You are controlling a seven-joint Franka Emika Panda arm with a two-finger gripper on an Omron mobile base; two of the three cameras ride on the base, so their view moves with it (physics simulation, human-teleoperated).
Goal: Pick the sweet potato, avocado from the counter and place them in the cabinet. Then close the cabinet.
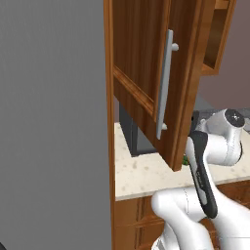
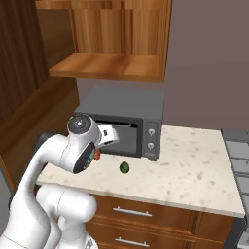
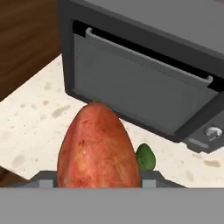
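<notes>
The reddish-orange sweet potato (image 3: 98,148) sits large between my gripper's (image 3: 98,180) fingers, held above the counter (image 3: 30,118). In the right base view just a red sliver of the sweet potato (image 2: 97,154) peeks from behind my arm's wrist. The small dark green avocado (image 3: 145,157) lies on the counter (image 2: 194,170) in front of the microwave, just past the sweet potato; from the right base camera the avocado (image 2: 125,168) lies right of my hand. The cabinet (image 2: 109,65) above stands open, and its door (image 1: 146,68) swings out over the counter (image 1: 141,176).
A dark grey microwave (image 2: 127,121) stands on the counter under the cabinet, close ahead of my hand. The open cabinet door's silver bar handle (image 1: 165,83) hangs near my arm. Wooden drawers (image 2: 131,214) run below the counter, and a stove edge (image 2: 238,146) shows at the right.
</notes>
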